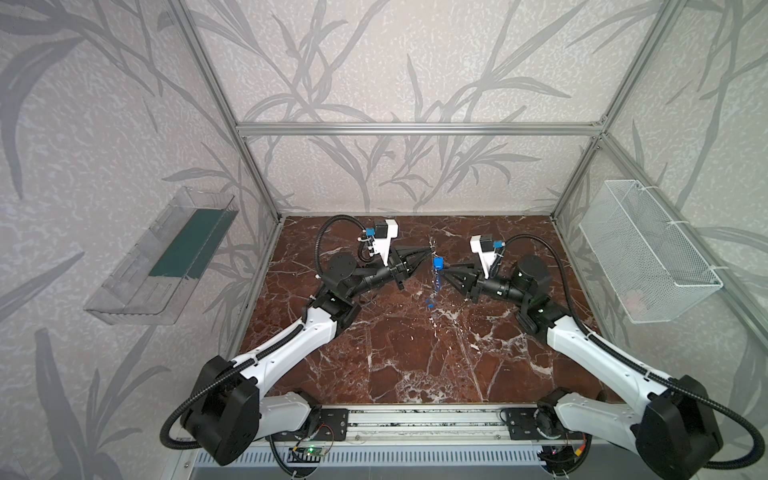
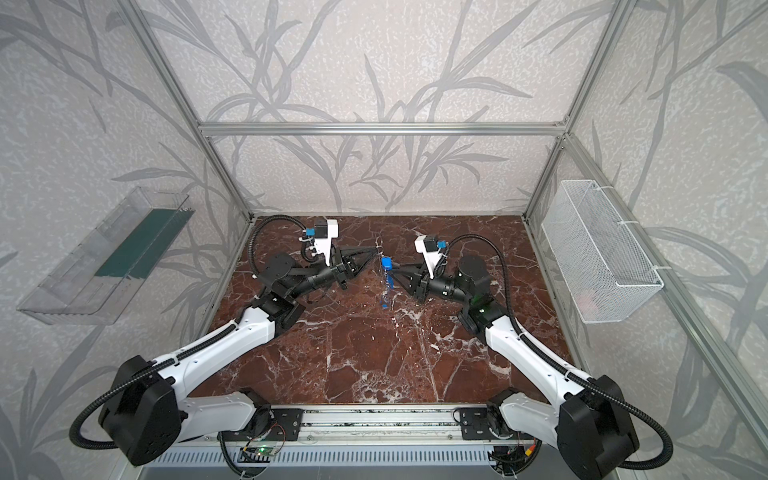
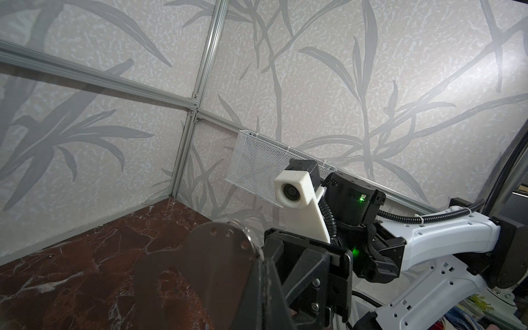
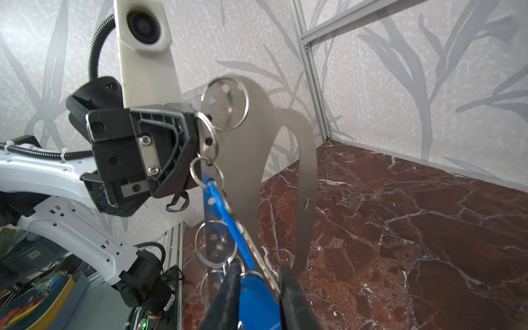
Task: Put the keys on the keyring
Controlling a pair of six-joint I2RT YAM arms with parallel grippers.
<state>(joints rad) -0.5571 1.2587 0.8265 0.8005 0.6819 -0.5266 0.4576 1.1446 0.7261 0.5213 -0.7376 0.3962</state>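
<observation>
The keyring (image 4: 257, 148) is a flat grey metal plate with a large cut-out and a row of small holes along one edge. It stands upright in the air above the tabletop (image 4: 400, 228), its holed edge pinched in the left hand (image 4: 195, 143). Several holes carry split rings (image 4: 247, 107). The keys (image 4: 233, 227), silver with blue tags, dangle from those rings. One blue tag lies between the fingers of the right hand (image 4: 258, 270).

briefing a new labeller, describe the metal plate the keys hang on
Above the middle of the marble table, the jaws of the left gripper hold the keyring on edge. It is the flat grey plate with a big cut-out, unlike the small blue-tagged keys hanging from it.
</observation>
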